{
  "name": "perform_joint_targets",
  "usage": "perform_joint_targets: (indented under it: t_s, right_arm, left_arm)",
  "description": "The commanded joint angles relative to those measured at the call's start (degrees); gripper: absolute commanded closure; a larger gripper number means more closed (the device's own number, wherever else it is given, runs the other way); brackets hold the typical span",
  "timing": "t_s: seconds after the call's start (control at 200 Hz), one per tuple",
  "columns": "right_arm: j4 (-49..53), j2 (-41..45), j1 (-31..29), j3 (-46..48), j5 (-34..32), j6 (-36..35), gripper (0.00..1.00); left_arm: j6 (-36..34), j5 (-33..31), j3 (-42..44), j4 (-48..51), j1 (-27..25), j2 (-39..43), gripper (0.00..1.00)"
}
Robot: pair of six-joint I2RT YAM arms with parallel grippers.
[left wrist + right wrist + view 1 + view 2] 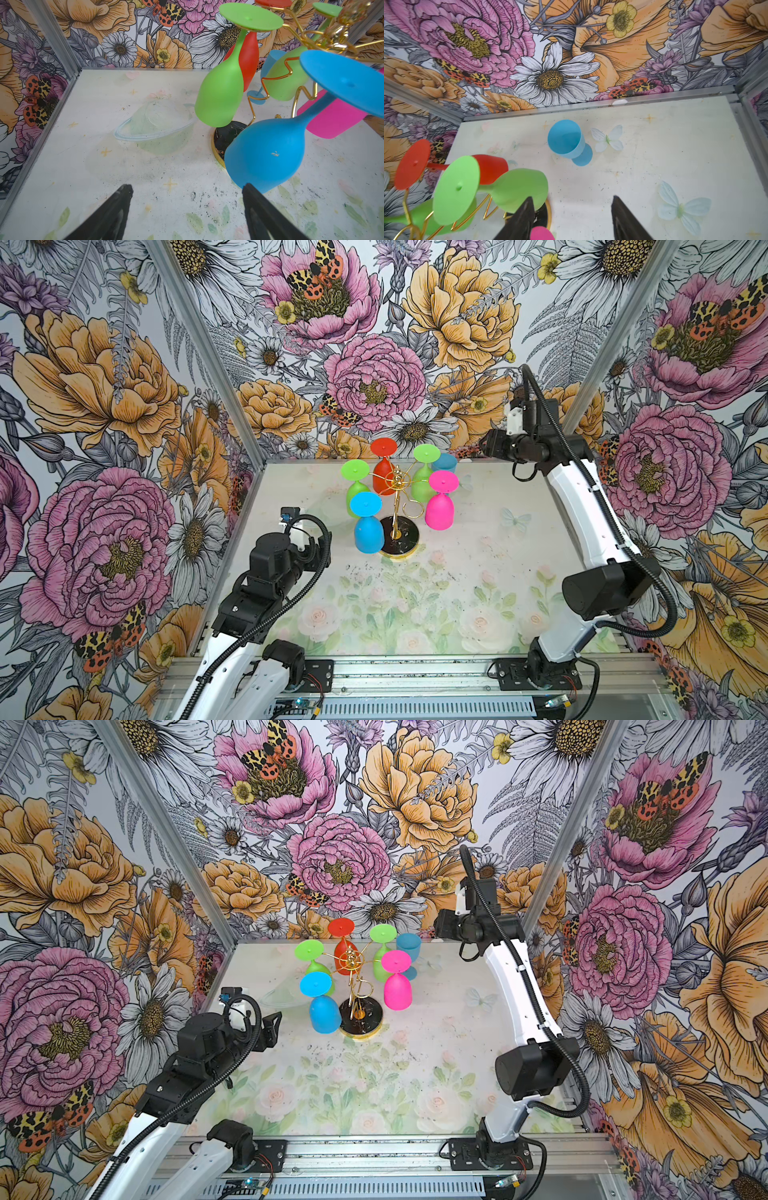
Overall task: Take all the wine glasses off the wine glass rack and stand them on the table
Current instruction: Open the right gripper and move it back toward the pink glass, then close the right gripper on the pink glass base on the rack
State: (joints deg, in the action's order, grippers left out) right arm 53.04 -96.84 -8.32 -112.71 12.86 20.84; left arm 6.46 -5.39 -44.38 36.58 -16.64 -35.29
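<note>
The light-blue wine glass (pixel 566 141) is being shown upright on the worktop (pixel 675 145) behind the wine glass rack (pixel 409 533), the right pincer (pixel 572 197) and left pincer (pixel 187 186) are being held apart and empty, and the hanging blue glass (pixel 268 153) beside a left fingertip (pixel 249 191) is being exposed to a dislodging knock.

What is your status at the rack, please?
Left gripper open, right gripper open, both empty. Light-blue glass upright on table, off rack; five glasses hang there. No obstruction seen.
</note>
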Motion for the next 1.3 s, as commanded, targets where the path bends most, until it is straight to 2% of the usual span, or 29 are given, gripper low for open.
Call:
perform_joint_targets:
  t_s: [0.0, 0.245, 0.585, 0.981, 1.296]
  right_arm:
    - [-1.7, 3.0, -0.6, 5.1, 12.0, 3.0, 0.4]
    - [-12.1, 11.1, -0.7, 17.2, 23.8, 11.1, 0.4]
    - [-20.9, 16.7, -1.2, 28.4, 30.8, 18.6, 0.46]
    - [-25.8, 18.1, -2.5, 34.7, 33.8, 22.5, 0.56]
    - [-30.3, 17.5, -2.9, 36.5, 35.2, 26.0, 0.71]
  left_arm:
    - [-0.9, 3.3, -0.9, -3.1, 1.5, -0.2, 0.15]
    - [-0.7, 5.0, 0.4, -6.1, 2.4, -0.4, 0.15]
    - [-1.0, 5.4, 0.9, -7.0, 2.5, 0.1, 0.15]
    - [-0.9, 5.5, 1.1, -7.2, 2.6, 0.8, 0.15]
    - [-1.0, 5.5, 1.2, -7.1, 2.5, 1.1, 0.14]
